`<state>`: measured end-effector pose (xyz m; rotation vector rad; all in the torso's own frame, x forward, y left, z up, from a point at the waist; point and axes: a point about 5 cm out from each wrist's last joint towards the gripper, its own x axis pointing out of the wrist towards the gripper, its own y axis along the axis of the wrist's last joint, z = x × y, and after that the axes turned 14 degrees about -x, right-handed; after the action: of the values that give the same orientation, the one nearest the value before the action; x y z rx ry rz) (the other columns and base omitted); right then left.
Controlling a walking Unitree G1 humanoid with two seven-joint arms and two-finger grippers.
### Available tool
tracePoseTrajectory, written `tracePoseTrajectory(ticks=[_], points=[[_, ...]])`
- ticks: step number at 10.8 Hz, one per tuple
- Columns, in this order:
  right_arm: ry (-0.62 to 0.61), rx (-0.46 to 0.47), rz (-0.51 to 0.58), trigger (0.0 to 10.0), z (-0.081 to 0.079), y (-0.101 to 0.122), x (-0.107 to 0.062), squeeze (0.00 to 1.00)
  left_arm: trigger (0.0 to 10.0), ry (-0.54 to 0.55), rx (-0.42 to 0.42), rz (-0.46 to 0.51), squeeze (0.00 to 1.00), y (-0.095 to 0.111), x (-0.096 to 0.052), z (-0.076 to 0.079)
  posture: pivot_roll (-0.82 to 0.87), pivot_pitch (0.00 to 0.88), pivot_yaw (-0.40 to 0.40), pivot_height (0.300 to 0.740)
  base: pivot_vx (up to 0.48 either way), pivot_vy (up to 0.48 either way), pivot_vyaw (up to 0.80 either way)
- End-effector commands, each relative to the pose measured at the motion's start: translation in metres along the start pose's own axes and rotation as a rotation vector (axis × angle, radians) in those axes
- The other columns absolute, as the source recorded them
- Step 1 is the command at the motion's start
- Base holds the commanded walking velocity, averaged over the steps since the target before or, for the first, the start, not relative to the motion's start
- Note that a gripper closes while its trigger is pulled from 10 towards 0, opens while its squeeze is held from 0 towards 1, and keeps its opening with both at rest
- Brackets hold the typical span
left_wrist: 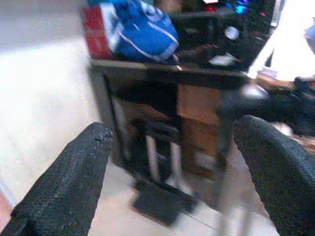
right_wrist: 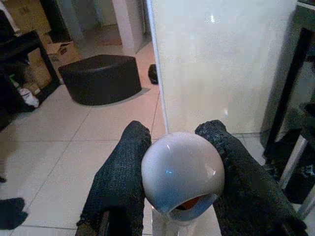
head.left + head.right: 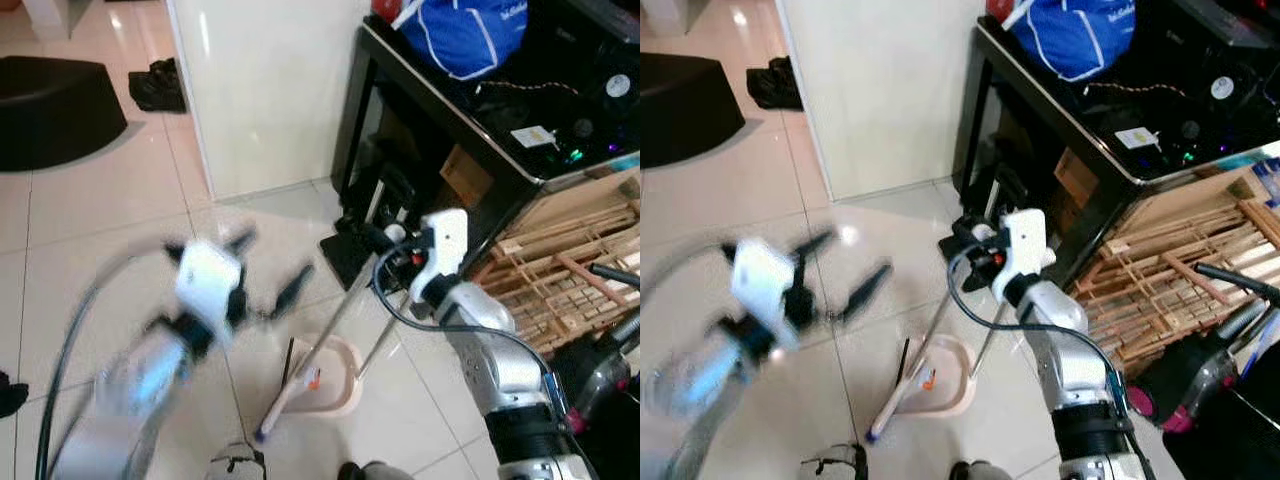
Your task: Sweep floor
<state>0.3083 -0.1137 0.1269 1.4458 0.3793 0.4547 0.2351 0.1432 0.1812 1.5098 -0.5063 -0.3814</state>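
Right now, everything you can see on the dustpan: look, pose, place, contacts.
The dustpan is pale pinkish plastic with a shallow curved tray lying flat on the white tiled floor, in front of the black table. A long silvery metal handle rises from it at a slant toward the right tool, whose two black fingers are closed on the handle's rounded white knob. A broom stick slants down past the edge of the tray, which has an orange mark.

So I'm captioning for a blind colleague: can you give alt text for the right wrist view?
The right gripper is shut on the rounded white handle top, one black finger on either side. Beyond lie pale floor tiles, a dark ottoman and a white wall.
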Motion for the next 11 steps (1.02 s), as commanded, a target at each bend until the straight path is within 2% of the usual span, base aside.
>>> tracePoseTrajectory(ticks=[1, 2, 3, 4, 6, 8, 9, 11], points=[[0.001, -0.004, 0.029, 0.0, -0.001, 0.015, 0.003, 0.0, 10.0, 0.051, 0.062, 0.009, 0.75, 0.006, 0.007, -0.006, 0.2, 0.11, -0.112, 0.74, 0.0, 0.0, 0.0], [0.0, -0.005, 0.021, 0.0, -0.004, 0.021, 0.005, 0.0, 10.0, 0.07, 0.073, 0.017, 0.04, 0.009, 0.017, -0.009, 0.2, 0.108, -0.115, 0.74, 0.0, 0.0, 0.0], [-0.004, 0.003, 0.015, 0.0, -0.007, 0.027, 0.007, 0.0, 10.0, 0.069, 0.032, -0.002, 0.0, 0.003, 0.023, -0.009, 0.19, 0.105, -0.113, 0.74, 0.0, 0.0, 0.0], [0.004, 0.008, 0.019, 0.0, -0.011, 0.034, 0.008, 0.0, 10.0, 0.051, -0.042, -0.034, 0.0, -0.005, 0.031, -0.008, 0.19, 0.101, -0.111, 0.74, 0.0, 0.0, 0.0], [0.001, 0.036, 0.022, 0.0, -0.015, 0.042, 0.008, 0.0, 10.0, 0.025, -0.099, -0.104, 0.0, -0.017, 0.035, -0.006, 0.18, 0.097, -0.109, 0.74, 0.0, 0.0, 0.0], [0.017, 0.097, 0.047, 0.0, -0.025, 0.056, 0.009, 0.0, 10.0, -0.1, -0.162, -0.135, 0.0, -0.025, 0.042, 0.004, 0.17, 0.092, -0.111, 0.74, 0.0, 0.0, 0.0], [0.025, 0.107, 0.051, 0.0, -0.027, 0.06, 0.009, 0.0, 10.0, -0.155, -0.165, -0.148, 0.0, -0.027, 0.045, 0.007, 0.17, 0.087, -0.111, 0.74, 0.0, 0.0, 0.0], [0.044, 0.121, 0.052, 0.0, -0.032, 0.065, 0.009, 0.0, 10.0, -0.197, -0.141, -0.154, 0.0, -0.023, 0.056, 0.003, 0.16, 0.076, -0.108, 0.74, 0.0, 0.0, 0.0]])
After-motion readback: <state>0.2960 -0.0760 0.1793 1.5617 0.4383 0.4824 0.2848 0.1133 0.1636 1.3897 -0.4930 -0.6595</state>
